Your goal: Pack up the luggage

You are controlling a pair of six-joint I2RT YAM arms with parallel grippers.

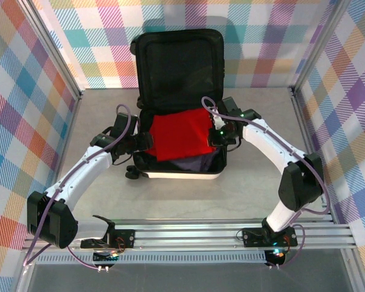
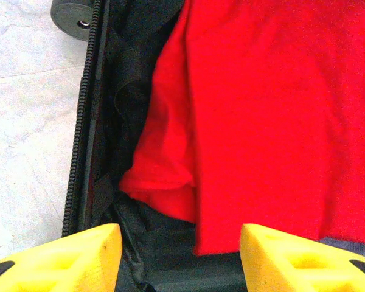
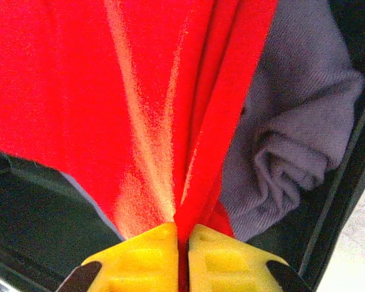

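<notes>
The luggage [image 1: 181,175] lies open mid-table, its lid [image 1: 180,67] standing up and showing black lining. A red garment [image 1: 181,135] is spread over the lower half, with purple cloth [image 1: 201,163] under it. My right gripper [image 3: 182,243] is shut on a fold of the red garment [image 3: 140,103] at the case's right side; the purple cloth [image 3: 292,152] bunches beside it. At the left side my left gripper [image 2: 179,255] stands open over the red garment's edge [image 2: 261,121] and the black lining [image 2: 128,73], gripping nothing.
A suitcase wheel [image 2: 76,18] and the zipper band [image 2: 79,134] run along the left rim, with grey tabletop [image 2: 24,121] beyond. Checked walls [image 1: 24,121] and metal posts enclose the table. An aluminium rail [image 1: 188,234] carries both arm bases.
</notes>
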